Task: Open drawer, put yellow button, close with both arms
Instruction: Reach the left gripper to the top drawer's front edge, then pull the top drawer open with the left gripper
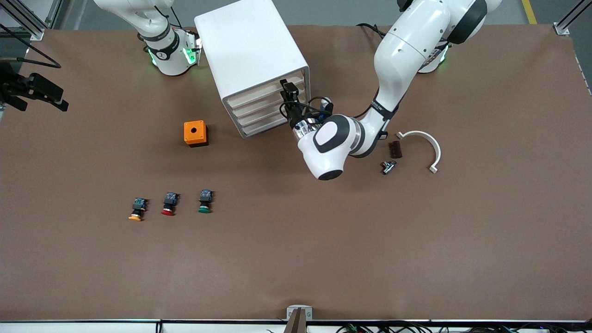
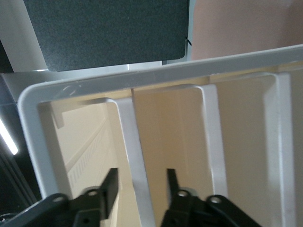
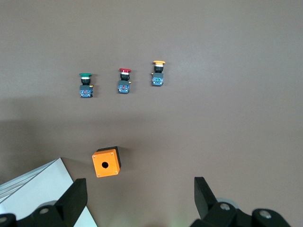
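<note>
The yellow button [image 1: 137, 209] is lying with its cap facing the front camera while the left gripper [image 2: 140, 183] is straddling the drawer [image 1: 259, 92] edge, unclenched.

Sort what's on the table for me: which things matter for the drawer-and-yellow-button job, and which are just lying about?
Job:
- drawer, top of the white cabinet
- yellow button
- left hand, at the drawer front
- right hand, waiting, open

Lying about:
- red button
- green button
- orange box
- white curved bracket
- small dark block
- small metal part
</note>
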You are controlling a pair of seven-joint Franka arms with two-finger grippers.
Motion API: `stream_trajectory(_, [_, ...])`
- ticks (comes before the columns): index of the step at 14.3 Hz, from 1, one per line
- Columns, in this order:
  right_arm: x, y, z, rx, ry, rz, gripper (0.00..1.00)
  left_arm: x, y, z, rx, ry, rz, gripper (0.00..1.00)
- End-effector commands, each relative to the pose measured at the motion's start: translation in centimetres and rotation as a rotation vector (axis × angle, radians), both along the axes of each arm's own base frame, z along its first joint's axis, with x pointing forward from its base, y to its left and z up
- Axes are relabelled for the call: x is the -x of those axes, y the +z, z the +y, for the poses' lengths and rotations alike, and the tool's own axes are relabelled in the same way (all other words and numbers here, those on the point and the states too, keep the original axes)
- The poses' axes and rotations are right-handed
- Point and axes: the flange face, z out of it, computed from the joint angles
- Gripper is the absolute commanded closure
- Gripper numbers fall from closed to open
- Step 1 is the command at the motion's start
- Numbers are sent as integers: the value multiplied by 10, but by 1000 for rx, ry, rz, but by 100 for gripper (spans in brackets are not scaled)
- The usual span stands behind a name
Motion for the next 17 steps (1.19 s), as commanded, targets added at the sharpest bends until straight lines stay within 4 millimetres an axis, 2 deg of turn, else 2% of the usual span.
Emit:
stream_trajectory(1, [7, 4, -1, 13, 7, -6, 0, 18, 4, -18, 1, -33, 26, 69])
stream_trajectory(2, [7, 4, -1, 13, 7, -6, 0, 22, 4, -19, 2, -44, 31, 76])
stream_trajectory(4, [7, 4, -1, 13, 7, -6, 0, 21, 4, -19, -12, -39, 40, 84])
stream_trajectory(8, [7, 5, 1, 15, 10, -8, 0, 15, -2, -14, -42, -17, 63, 90])
stream_trajectory(12, [6, 6, 0, 15, 7, -9, 0, -19, -10, 11, -42, 63, 78, 87])
stream_trajectory(16, [1, 14, -1, 17, 2, -29, 0, -63, -17, 53, -38, 159, 87, 85])
stream_trajectory(17, [-2, 9, -2, 18, 1, -20, 0, -72, -17, 63, -34, 181, 85, 85])
